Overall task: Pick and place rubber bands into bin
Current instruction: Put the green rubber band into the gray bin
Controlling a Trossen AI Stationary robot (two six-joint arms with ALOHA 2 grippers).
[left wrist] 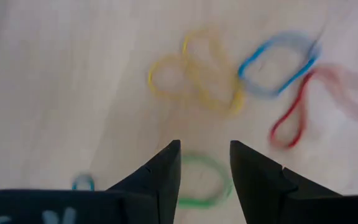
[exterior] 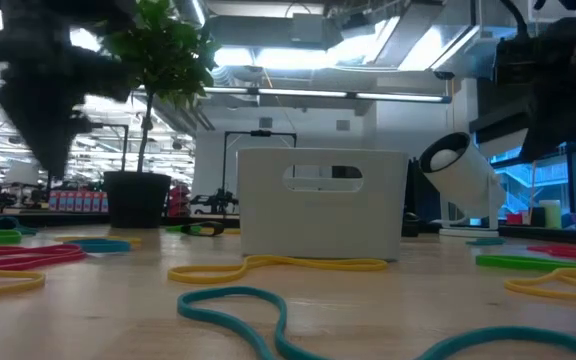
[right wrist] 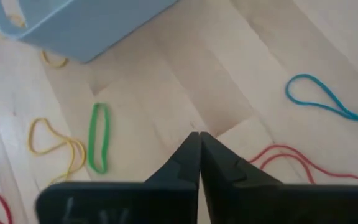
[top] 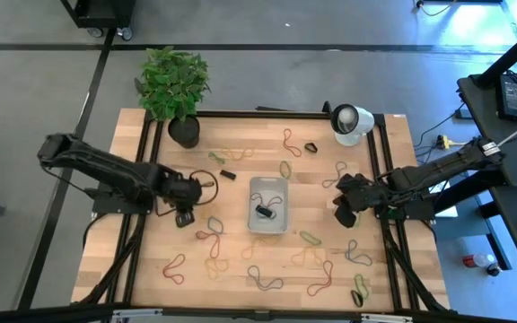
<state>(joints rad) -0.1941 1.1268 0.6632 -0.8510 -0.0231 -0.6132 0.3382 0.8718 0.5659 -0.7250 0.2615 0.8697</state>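
Observation:
The bin (top: 267,205), a pale plastic tray, stands at the table's middle with a dark band (top: 265,213) lying in it. Rubber bands of several colours lie scattered on the wood around it. My left gripper (top: 184,218) hangs left of the bin, pointing down and open. A green band (left wrist: 201,182) lies on the wood under its fingers (left wrist: 205,146), with yellow (left wrist: 191,81), blue (left wrist: 278,62) and red (left wrist: 291,118) bands beyond. My right gripper (top: 342,218) hangs right of the bin, shut (right wrist: 199,135) on nothing, near a green band (right wrist: 98,137).
A potted plant (top: 176,90) stands at the far left and a round white lamp (top: 352,121) at the far right. Two small dark bits (top: 227,174) (top: 311,147) lie beyond the bin. Black rails (top: 386,161) run along the table's sides.

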